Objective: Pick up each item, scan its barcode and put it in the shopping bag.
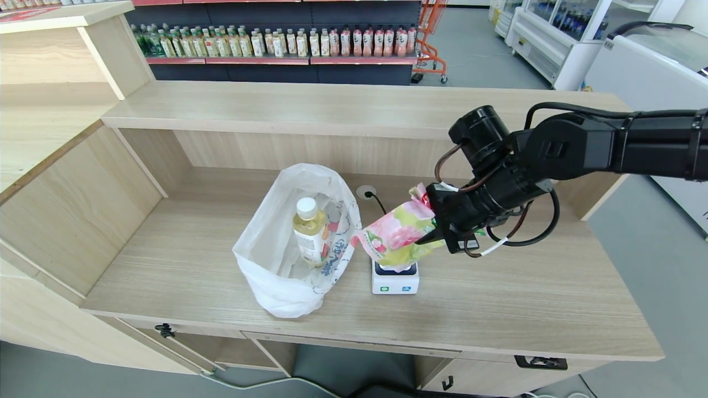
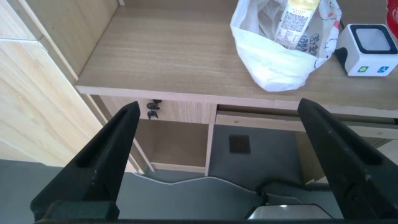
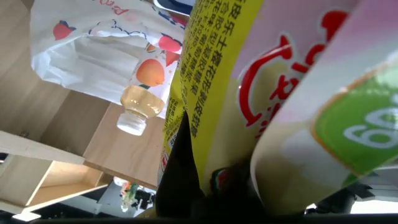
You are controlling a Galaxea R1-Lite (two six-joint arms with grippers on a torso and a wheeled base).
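Black and low, the left gripper (image 2: pixel 219 112) hangs just in front of the wooden counter (image 1: pixel 498 298), its two fingers spread wide with nothing between them. On the counter stands the white shopping bag (image 1: pixel 276 276), open at the top, with a bottle (image 1: pixel 310 232) of yellow drink upright inside. Just beside the bag sits a small white scanner (image 1: pixel 395 279). The pink and yellow snack packet (image 1: pixel 395 240) hangs right over the scanner, and the right gripper (image 1: pixel 437 221) pinches it tight. Far behind, a shelf (image 1: pixel 276 43) holds rows of bottles
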